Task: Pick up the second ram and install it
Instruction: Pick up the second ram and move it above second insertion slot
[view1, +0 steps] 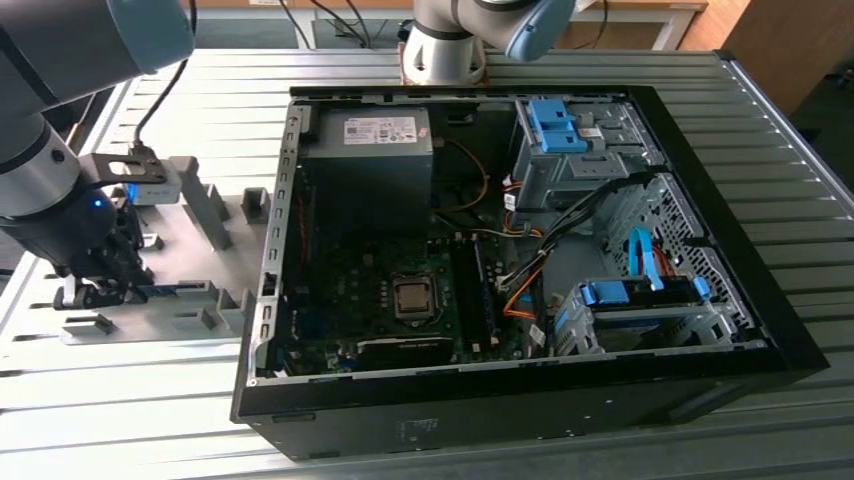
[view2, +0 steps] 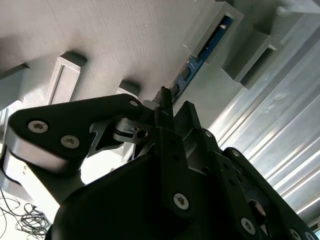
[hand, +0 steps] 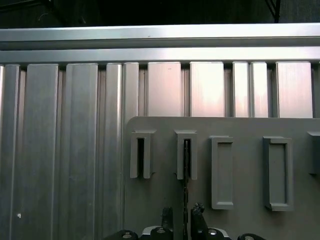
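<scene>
Your gripper (hand: 183, 214) straddles the second ram (view2: 192, 62) in its grey holder (hand: 193, 155) — fingers (hand: 167, 216) apart, not yet clamping. It looks light, stiff and fragile — take the flat faces mid-length.

**Silver, Grey and a Streak of Blue**

The desk (view1: 160, 410) is silver metal, ribbed with long parallel grooves. The holder plate (hand: 240, 125) and its holder blocks (hand: 221, 172) are matt grey. The second ram (view2: 195, 62) is blue-green. The pincer (view2: 175, 102) is black with silvery screw heads. The computer case (view1: 534, 410) is black, its drive brackets (view1: 554, 125) bright blue, and some cables (view1: 527, 290) orange.
</scene>
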